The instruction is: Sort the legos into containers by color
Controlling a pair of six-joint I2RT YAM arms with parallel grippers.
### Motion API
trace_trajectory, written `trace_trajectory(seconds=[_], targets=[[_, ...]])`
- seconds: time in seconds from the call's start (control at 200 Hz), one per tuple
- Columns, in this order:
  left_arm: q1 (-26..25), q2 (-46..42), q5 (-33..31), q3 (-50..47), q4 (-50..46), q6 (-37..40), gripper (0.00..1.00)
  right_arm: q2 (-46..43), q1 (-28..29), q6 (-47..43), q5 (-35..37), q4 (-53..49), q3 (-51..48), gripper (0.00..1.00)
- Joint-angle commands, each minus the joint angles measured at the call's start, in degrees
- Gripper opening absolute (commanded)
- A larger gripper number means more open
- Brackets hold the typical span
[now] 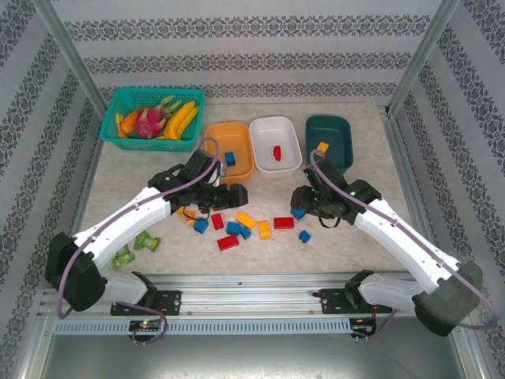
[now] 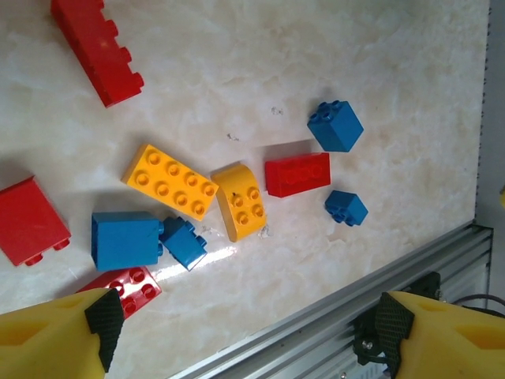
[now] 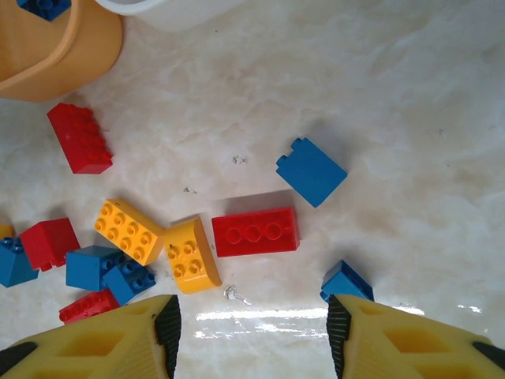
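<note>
Right gripper (image 3: 252,320): jaws partly open, empty.
Left gripper (image 2: 246,322): jaws wide apart, empty.
Red brick (image 3: 255,232): mid-frame, just above your right jaws; long axis left-to-right, along their closing line.

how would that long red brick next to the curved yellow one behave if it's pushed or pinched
The red brick looks like hard moulded plastic, so probably stiff and light. Its flat sides suggest it would slide on the glossy table rather than roll. Its smooth faces might slip slightly between the right fingers.
</note>
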Motion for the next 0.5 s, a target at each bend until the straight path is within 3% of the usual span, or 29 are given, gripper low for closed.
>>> trace_trajectory(seconds=[0.0, 0.11, 0.18, 0.27, 0.495], targets=[[-1.9, 2.7, -4.8, 4.3, -2.4, 0.7, 0.81, -2.4, -0.8, 0.6, -1.1, -1.3, -0.5, 0.55], [-2.1, 3.1, -14.3, 5.6, -11.5, -3.3, 0.8, -2.5, -0.8, -0.8, -2.9, -0.4, -0.3, 0.55], [-2.0, 1.8, -19.8, 4.5, -17.0, -8.6, 0.8, -2.4, -0.4, -3.0, -8.7, 4.4, -1.2, 0.55], [-1.8, -1.9, -20.3, -1.0, -15.7, -14.1, 0.8, -2.2, 1.0, -7.0, -19.9, 13.9, -2.9, 0.57], [2.5, -5.3, -20.1, -10.5, -14.7, -29.4, 0.77, 0.1, 5.7, -11.5, -25.1, 18.6, -1.9, 0.62]])
